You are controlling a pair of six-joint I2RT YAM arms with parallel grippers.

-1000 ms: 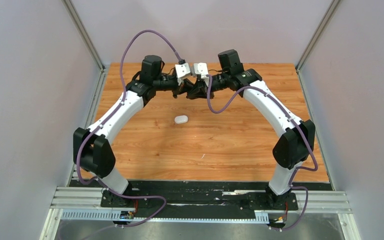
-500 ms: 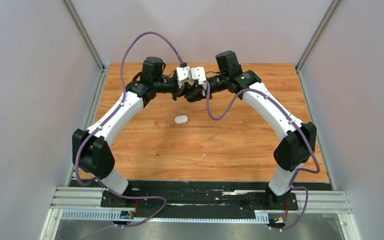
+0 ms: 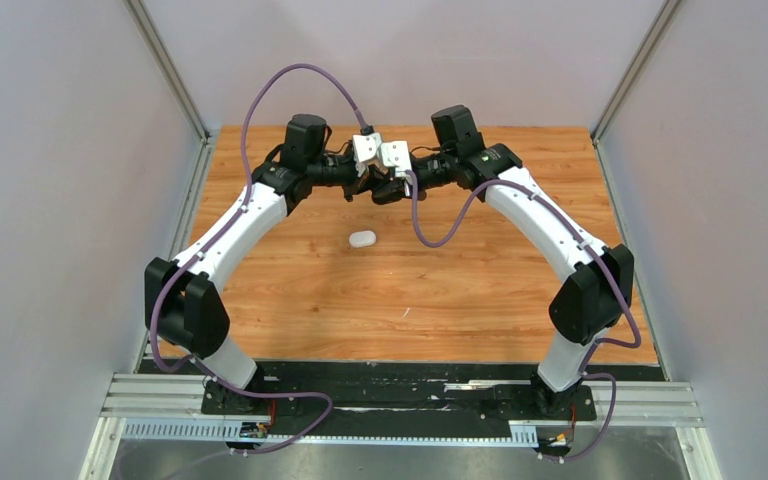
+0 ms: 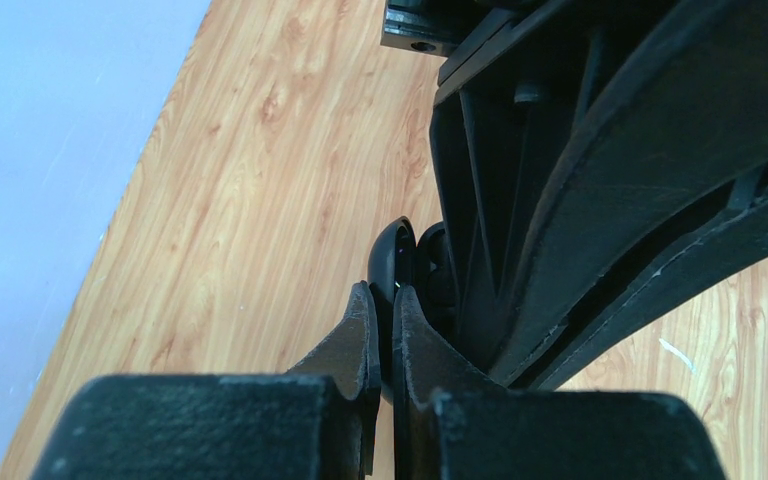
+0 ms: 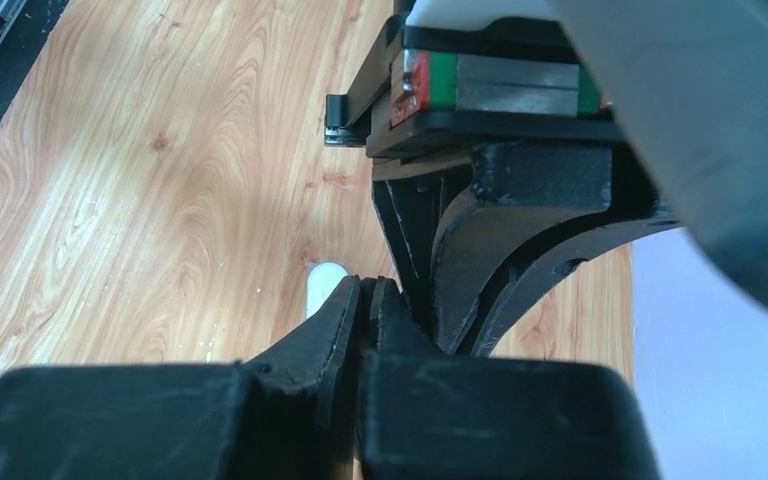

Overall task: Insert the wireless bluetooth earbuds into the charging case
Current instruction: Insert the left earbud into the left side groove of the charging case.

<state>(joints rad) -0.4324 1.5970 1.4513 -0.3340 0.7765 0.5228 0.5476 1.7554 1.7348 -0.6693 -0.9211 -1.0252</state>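
Note:
My two grippers meet nose to nose above the far middle of the table. My left gripper (image 3: 374, 188) (image 4: 385, 296) is shut on the edge of a black rounded charging case (image 4: 393, 255), held off the wood. My right gripper (image 3: 393, 187) (image 5: 368, 287) is shut, its tips pressed up against the left gripper's fingers (image 5: 490, 230); what lies between its tips is hidden. A white oval charging case (image 3: 362, 239) lies shut on the table nearer to me, and it also shows in the right wrist view (image 5: 322, 286). No earbud shows in any view.
The wooden table (image 3: 290, 300) is walled by grey panels on the left (image 3: 60, 200), right (image 3: 720, 200) and back. Purple cables (image 3: 440, 225) hang from both wrists. The right gripper's body (image 4: 600, 180) fills the right of the left wrist view.
The right gripper has turned a little. The white case has not moved.

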